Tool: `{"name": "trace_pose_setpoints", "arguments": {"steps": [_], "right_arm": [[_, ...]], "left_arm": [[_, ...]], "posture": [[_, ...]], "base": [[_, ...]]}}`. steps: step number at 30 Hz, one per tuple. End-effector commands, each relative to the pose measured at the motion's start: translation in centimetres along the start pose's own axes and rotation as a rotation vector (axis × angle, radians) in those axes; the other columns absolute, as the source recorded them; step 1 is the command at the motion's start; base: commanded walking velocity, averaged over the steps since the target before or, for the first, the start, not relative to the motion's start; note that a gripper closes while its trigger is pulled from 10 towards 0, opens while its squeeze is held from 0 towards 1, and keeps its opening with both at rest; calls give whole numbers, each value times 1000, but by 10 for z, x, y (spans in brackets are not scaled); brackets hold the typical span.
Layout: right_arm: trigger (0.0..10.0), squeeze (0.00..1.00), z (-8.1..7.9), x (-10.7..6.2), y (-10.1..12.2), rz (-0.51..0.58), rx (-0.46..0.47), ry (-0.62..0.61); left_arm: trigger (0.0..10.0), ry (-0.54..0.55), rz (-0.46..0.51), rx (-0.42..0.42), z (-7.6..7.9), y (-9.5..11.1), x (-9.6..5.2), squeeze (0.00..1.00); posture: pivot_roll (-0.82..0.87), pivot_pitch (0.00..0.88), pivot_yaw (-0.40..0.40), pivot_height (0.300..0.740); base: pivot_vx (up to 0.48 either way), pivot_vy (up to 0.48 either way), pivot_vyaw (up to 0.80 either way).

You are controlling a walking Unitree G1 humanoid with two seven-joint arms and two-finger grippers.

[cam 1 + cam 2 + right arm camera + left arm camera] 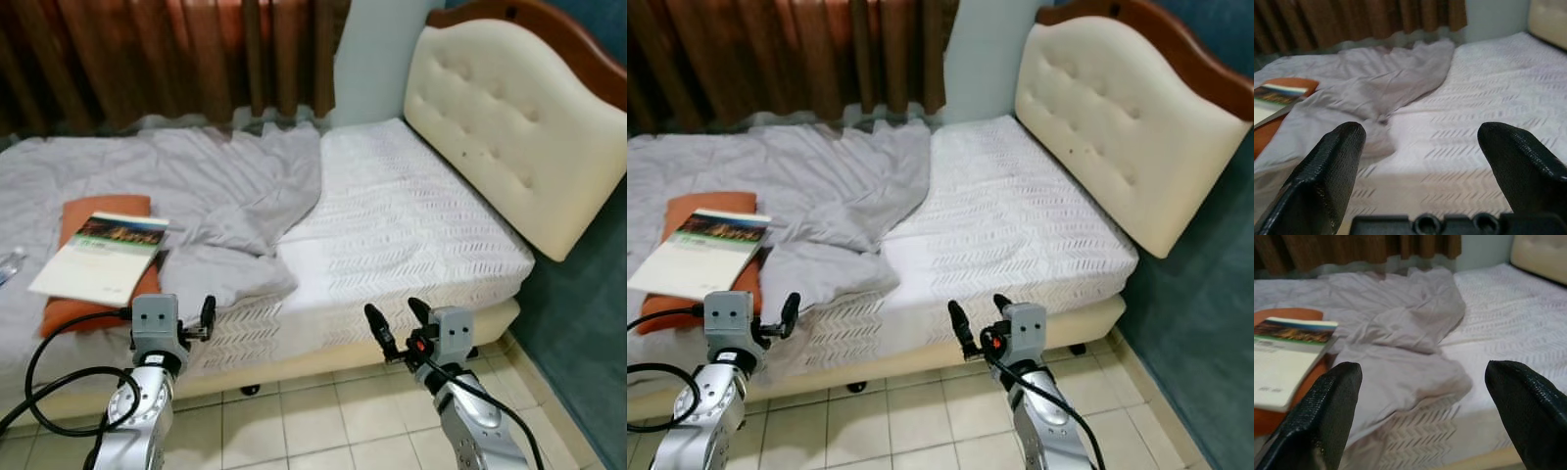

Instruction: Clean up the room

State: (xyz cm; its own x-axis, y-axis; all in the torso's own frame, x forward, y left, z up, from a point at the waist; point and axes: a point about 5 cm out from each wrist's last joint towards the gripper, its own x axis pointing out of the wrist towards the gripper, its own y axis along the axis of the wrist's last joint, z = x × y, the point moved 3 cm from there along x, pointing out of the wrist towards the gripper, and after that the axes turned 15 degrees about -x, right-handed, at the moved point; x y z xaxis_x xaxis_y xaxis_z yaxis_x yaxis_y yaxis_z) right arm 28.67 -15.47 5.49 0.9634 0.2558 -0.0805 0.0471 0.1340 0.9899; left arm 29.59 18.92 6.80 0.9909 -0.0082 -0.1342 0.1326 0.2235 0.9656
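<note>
A crumpled grey sheet covers the left part of the bed and leaves the white mattress bare on the right. On the sheet lies an orange pillow with a book on top. My left gripper is open and empty, held in front of the bed's near edge and facing the sheet. My right gripper hangs open and empty over the floor, just short of the mattress edge.
A cream padded headboard stands at the right, and brown curtains hang behind the bed. A clear plastic bottle lies at the far left on the sheet. The floor below is tiled. A black cable loops by my left arm.
</note>
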Motion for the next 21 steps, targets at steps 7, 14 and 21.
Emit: {"name": "trace_pose_setpoints", "arguments": {"steps": [7,14,21], "right_arm": [[10000,0,-7,2,2,2,1,21],[10000,0,-8,3,0,-6,1,27],[10000,0,-8,4,0,-8,2,25]], "left_arm": [[10000,26,2,21,-11,4,0,0],[10000,23,4,23,-10,5,1,0],[10000,11,-9,24,-8,3,4,0]], "posture": [[-13,0,-6,740],[-11,0,-4,740],[-14,0,0,740]], "base": [[464,0,0],[460,0,0],[130,69,0]]}}
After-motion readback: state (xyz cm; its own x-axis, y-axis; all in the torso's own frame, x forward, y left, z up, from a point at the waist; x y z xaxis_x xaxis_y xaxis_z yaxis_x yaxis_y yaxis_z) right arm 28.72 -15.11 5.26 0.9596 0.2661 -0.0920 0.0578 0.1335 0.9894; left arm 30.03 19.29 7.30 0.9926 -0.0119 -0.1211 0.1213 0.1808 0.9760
